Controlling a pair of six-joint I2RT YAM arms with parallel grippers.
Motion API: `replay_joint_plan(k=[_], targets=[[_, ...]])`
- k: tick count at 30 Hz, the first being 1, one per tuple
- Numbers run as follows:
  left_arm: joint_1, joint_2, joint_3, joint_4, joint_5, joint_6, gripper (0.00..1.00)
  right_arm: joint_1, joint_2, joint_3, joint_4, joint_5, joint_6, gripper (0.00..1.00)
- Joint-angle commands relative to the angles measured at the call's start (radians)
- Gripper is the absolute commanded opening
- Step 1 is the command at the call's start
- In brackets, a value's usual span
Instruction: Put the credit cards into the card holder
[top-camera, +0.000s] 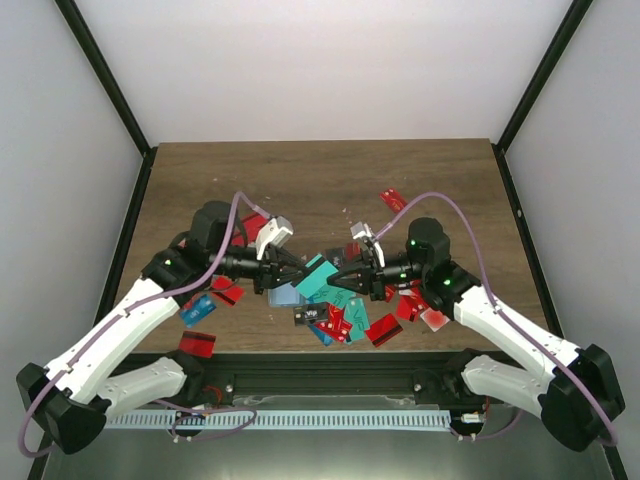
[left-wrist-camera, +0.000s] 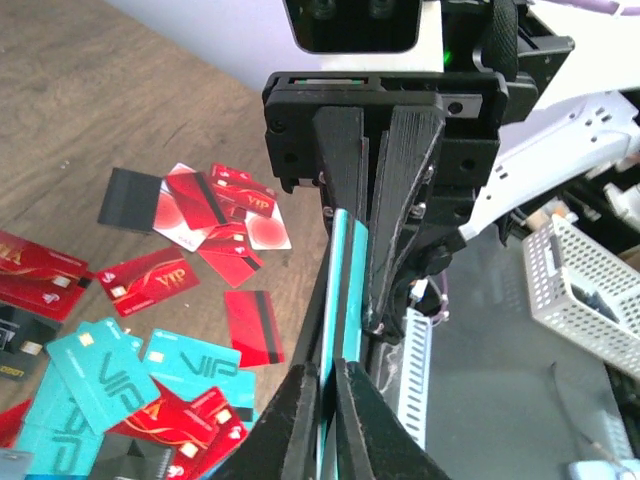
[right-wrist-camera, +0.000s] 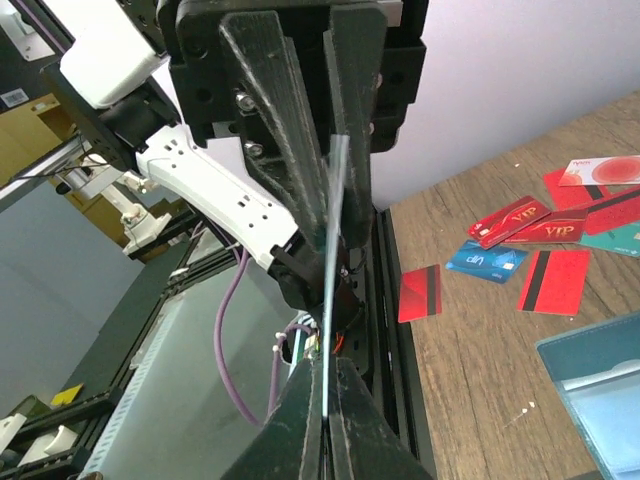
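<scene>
- Left gripper (left-wrist-camera: 327, 375) pinches teal card (left-wrist-camera: 343, 270) edge-on, above table (top-camera: 300, 180).
- Right gripper (right-wrist-camera: 325, 372) clamped on same card, opp. end.
- Card holder (right-wrist-camera: 600, 395) lies flat nr loose credit cards (left-wrist-camera: 150, 275).

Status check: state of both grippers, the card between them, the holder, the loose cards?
Left gripper: jaws shut on the thin teal plastic card.
Right gripper: jaws shut on the same card.
The thin teal plastic card: off the table, pinched at both ends.
Teal-blue soft card holder: flat on the table, unheld.
Loose red and teal plastic cards: scattered on the wooden table.
</scene>
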Motion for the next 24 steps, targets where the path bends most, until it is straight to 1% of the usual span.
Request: replay_joint_plan(k=[1, 2, 3, 4, 5, 7, 8, 10, 12, 14, 17, 22, 24], targets=[[-0.014, 0.008, -0.023, 0.039, -0.001, -0.011, 0.04, 0.011, -0.009, 0.055, -0.009, -0.004, -0.025, 0.01], [-0.014, 0.003, -0.032, 0.067, -0.012, -0.029, 0.04, 0.011, -0.011, 0.057, -0.012, 0.022, -0.017, 0.01], [-0.014, -0.004, -0.04, 0.102, -0.042, -0.058, 0.04, 0.011, -0.014, 0.061, -0.018, 0.064, -0.005, 0.12], [-0.014, -0.012, -0.051, 0.142, -0.088, -0.096, 0.04, 0.011, -0.02, 0.06, -0.015, 0.137, 0.014, 0.31], [-0.013, -0.02, -0.06, 0.189, -0.157, -0.161, 0.04, 0.01, -0.026, 0.055, 0.004, 0.182, 0.039, 0.44], [-0.011, -0.031, -0.086, 0.29, -0.256, -0.272, 0.04, 0.008, -0.035, 0.024, 0.1, 0.217, 0.113, 0.58], [-0.011, -0.034, -0.101, 0.356, -0.265, -0.32, 0.04, 0.008, -0.037, 0.003, 0.174, 0.225, 0.16, 0.62], [-0.011, -0.043, -0.135, 0.487, -0.261, -0.418, 0.04, 0.008, -0.025, -0.025, 0.296, 0.236, 0.25, 0.63], [-0.011, -0.053, -0.176, 0.638, -0.247, -0.496, 0.04, 0.008, 0.0, -0.046, 0.409, 0.241, 0.331, 0.61], [-0.011, -0.061, -0.203, 0.716, -0.244, -0.543, 0.04, 0.008, 0.022, -0.061, 0.507, 0.24, 0.394, 0.6], [-0.011, -0.068, -0.211, 0.749, -0.255, -0.566, 0.04, 0.008, 0.049, -0.058, 0.574, 0.229, 0.434, 0.57], [-0.011, -0.079, -0.237, 0.781, -0.267, -0.601, 0.04, 0.008, 0.068, -0.061, 0.636, 0.228, 0.466, 0.45], [-0.011, -0.081, -0.249, 0.796, -0.268, -0.611, 0.04, 0.008, 0.08, -0.058, 0.653, 0.227, 0.475, 0.42]])
